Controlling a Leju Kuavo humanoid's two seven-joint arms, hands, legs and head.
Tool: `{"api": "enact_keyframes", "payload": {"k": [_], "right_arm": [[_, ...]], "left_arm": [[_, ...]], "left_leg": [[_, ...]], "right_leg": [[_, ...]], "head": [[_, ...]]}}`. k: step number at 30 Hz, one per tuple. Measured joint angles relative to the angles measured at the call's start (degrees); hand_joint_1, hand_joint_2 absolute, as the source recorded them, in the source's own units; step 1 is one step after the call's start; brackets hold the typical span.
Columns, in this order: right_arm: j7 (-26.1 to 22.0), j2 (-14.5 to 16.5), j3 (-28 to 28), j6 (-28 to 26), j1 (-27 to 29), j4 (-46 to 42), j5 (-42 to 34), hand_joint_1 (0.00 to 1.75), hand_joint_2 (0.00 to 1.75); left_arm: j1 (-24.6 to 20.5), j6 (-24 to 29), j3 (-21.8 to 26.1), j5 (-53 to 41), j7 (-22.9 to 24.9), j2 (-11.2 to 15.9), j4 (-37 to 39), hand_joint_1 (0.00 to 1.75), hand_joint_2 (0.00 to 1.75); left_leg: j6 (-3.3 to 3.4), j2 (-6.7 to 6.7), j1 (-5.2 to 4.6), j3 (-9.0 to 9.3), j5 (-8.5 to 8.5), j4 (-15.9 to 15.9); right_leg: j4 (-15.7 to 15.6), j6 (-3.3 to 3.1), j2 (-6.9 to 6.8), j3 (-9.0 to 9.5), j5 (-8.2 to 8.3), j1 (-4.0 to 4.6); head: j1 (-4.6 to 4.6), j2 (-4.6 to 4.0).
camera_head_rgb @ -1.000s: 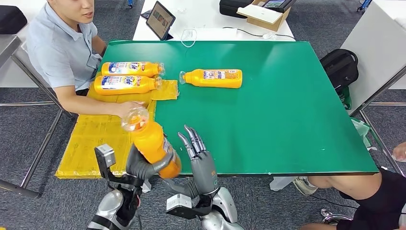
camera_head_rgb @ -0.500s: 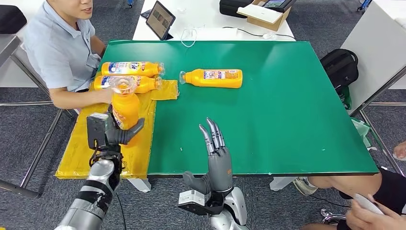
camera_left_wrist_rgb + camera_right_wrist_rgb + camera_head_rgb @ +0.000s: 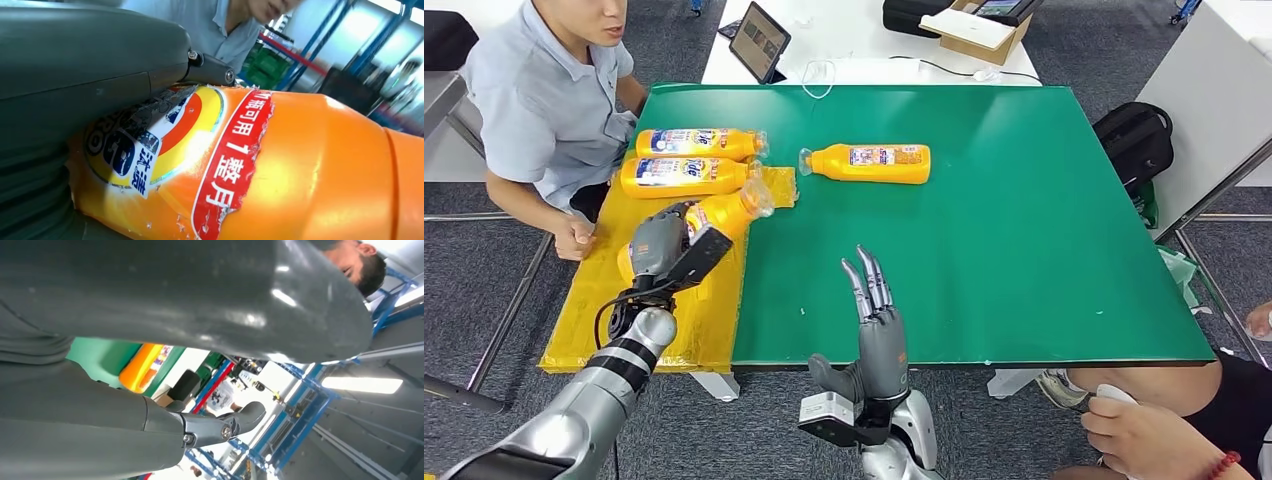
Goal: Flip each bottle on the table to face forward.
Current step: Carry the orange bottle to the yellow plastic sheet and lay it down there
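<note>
My left hand [image 3: 662,243] grips an orange bottle [image 3: 720,214] well above the yellow mat [image 3: 614,300], lying nearly flat with its clear cap toward the green table [image 3: 984,250]. Up close, the held bottle [image 3: 280,165] shows its colourful label and a red strip under my left hand [image 3: 75,90]. Two orange bottles [image 3: 696,143] [image 3: 686,175] lie side by side at the mat's far end, labels up. A further orange bottle [image 3: 871,162] lies alone on the green top. My right hand [image 3: 880,335] stands at the near table edge, fingers straight and apart, holding nothing; its thumb [image 3: 220,427] shows close up.
A person in a light blue shirt [image 3: 544,100] sits at the table's left, fist [image 3: 574,238] near the mat's edge. Behind stands a white table [image 3: 864,40] with a tablet [image 3: 759,42] and a box. A black backpack [image 3: 1136,140] lies on the floor at right.
My left hand has carried the bottle from the near table edge to the mat and tipped it from upright to nearly flat. The person's hand pulled back off the mat. My right hand moved a little to the right.
</note>
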Motion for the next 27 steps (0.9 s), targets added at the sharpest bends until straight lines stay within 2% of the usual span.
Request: {"api": "enact_keyframes", "payload": {"k": [7, 15, 18, 19, 20, 23, 24, 25, 27], "right_arm": [[0.0, -0.7, 3.0, 0.0, 0.0, 1.3, -2.7, 0.00, 0.00], [0.0, -1.2, 4.6, 0.0, 0.0, 2.0, -3.1, 0.00, 0.00], [0.0, -1.4, 4.7, 0.0, 0.0, 2.1, -3.9, 0.00, 0.00], [0.0, -1.5, 4.7, 0.0, 0.0, 2.1, -4.3, 0.00, 0.00], [0.0, -1.6, 4.8, 0.0, 0.0, 2.1, -4.7, 0.00, 0.00], [0.0, -2.0, 5.2, 0.0, 0.0, 2.2, -5.8, 0.00, 0.00], [0.0, -2.2, 5.5, 0.0, 0.0, 2.2, -6.2, 0.00, 0.00], [0.0, -2.3, 5.8, 0.0, 0.0, 2.3, -6.6, 0.00, 0.00], [0.0, -2.6, 6.5, 0.0, -0.2, 2.4, -7.6, 0.00, 0.00]], "left_arm": [[-3.8, -5.9, -4.6, -9.7, 5.8, 1.7, 8.8, 1.75, 1.75], [-4.9, -6.8, -6.8, -10.6, 6.3, 2.5, 12.1, 1.75, 1.75], [-5.1, -8.7, -7.1, -10.9, 6.2, 2.7, 12.8, 1.74, 1.75], [-5.1, -9.6, -7.2, -11.2, 6.0, 2.7, 13.0, 1.66, 1.75], [-5.1, -10.5, -7.4, -11.5, 5.9, 2.8, 13.3, 1.40, 1.75], [-5.1, -12.9, -7.9, -11.4, 5.0, 2.9, 13.8, 0.23, 1.75], [-5.2, -13.9, -8.0, -10.7, 4.2, 2.9, 13.8, 0.06, 1.75], [-5.2, -15.2, -7.9, -9.7, 2.8, 2.9, 13.9, 0.00, 1.75], [-5.1, -18.7, -7.4, -6.6, -1.3, 2.9, 13.9, 0.00, 1.75]], "left_leg": [[-0.01, 0.01, 0.00, -0.01, -0.01, 0.0], [0.00, 0.01, 0.00, -0.02, 0.00, 0.0], [0.00, 0.01, 0.00, -0.01, 0.00, 0.0], [0.00, 0.01, 0.00, -0.01, 0.00, 0.0], [0.00, 0.01, 0.00, -0.01, 0.00, 0.0], [0.00, 0.00, 0.00, -0.02, 0.00, 0.0], [0.00, -0.01, 0.00, -0.01, 0.00, 0.0], [0.00, -0.02, 0.00, -0.01, 0.00, 0.0], [-0.01, -0.02, 0.00, -0.01, 0.00, 0.0]], "right_leg": [[0.0, -0.01, 0.00, -0.02, -0.01, 0.00], [0.0, 0.00, 0.00, -0.02, -0.01, 0.00], [0.0, 0.00, 0.00, -0.01, -0.01, 0.00], [0.0, 0.00, 0.00, -0.01, -0.01, 0.00], [0.0, 0.00, 0.00, -0.01, -0.01, 0.00], [0.0, 0.00, 0.00, 0.00, -0.01, 0.00], [0.0, 0.00, 0.00, 0.00, -0.01, 0.00], [0.0, -0.01, -0.01, 0.00, -0.01, 0.00], [0.0, -0.01, -0.01, 0.01, -0.01, 0.00]], "head": [[-0.02, 0.00], [-0.01, 0.00], [-0.01, 0.00], [-0.01, 0.00], [-0.01, 0.00], [-0.01, 0.00], [-0.02, 0.00], [-0.02, 0.00], [-0.02, 0.00]]}}
